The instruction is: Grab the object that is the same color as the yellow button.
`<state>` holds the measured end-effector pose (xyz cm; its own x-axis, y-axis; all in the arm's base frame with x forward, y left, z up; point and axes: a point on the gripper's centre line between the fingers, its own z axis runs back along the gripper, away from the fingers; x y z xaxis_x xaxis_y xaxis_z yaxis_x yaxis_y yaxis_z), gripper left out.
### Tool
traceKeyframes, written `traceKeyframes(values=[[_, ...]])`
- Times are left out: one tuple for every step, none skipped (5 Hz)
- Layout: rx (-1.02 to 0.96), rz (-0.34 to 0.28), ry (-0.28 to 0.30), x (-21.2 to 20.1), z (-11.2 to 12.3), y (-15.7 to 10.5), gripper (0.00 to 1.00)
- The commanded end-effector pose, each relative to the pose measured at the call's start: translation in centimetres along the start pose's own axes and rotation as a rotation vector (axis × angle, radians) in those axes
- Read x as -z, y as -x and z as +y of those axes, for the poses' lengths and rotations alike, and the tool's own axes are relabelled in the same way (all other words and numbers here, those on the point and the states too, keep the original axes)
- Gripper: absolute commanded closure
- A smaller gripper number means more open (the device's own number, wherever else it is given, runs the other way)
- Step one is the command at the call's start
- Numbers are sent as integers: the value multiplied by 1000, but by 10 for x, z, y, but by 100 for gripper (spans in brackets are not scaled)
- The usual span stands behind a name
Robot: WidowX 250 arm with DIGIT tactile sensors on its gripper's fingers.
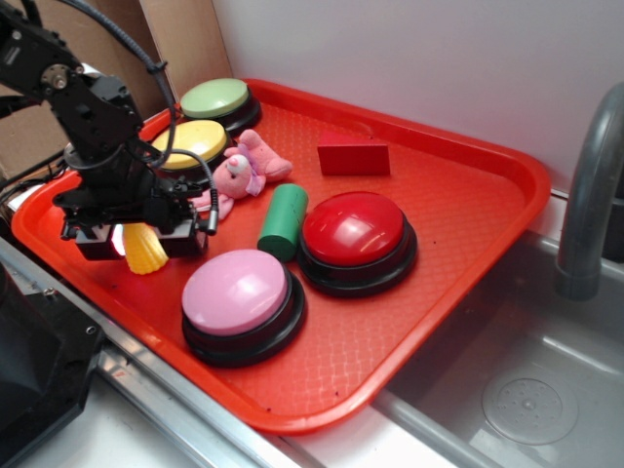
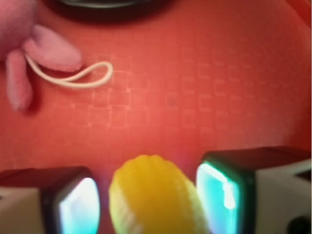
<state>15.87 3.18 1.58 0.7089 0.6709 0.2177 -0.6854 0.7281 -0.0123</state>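
The object, a small yellow corn cob (image 1: 145, 250) (image 2: 153, 195), lies on the red tray (image 1: 468, 175) near its left edge. My gripper (image 1: 136, 239) (image 2: 150, 191) is lowered over it and open. The cob sits between the two fingers: red tray shows in a gap on the left side, and the right pad is close to it. The yellow button (image 1: 190, 141) stands just behind the gripper, partly hidden by the arm.
A pink plush toy (image 1: 244, 171) (image 2: 29, 48) with a cord loop (image 2: 73, 78) lies right of the yellow button. Also on the tray are a green cylinder (image 1: 283, 219), red button (image 1: 353, 229), pink button (image 1: 237, 288), light-green button (image 1: 214, 96) and red block (image 1: 353, 156). A sink (image 1: 526, 390) is at right.
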Motion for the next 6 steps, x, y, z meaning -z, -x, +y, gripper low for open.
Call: traceKeyframes(values=[[75,16,-3,-20,-3,-19,100],[248,0,30,-63,-20,-32,100],[384,-17,108,-109,-40,-41,100],[489,38,199,-142,-53,-49,100],[488,20,236,-173,-60,-55,100],[463,32,254,-180,-64,-62,100]])
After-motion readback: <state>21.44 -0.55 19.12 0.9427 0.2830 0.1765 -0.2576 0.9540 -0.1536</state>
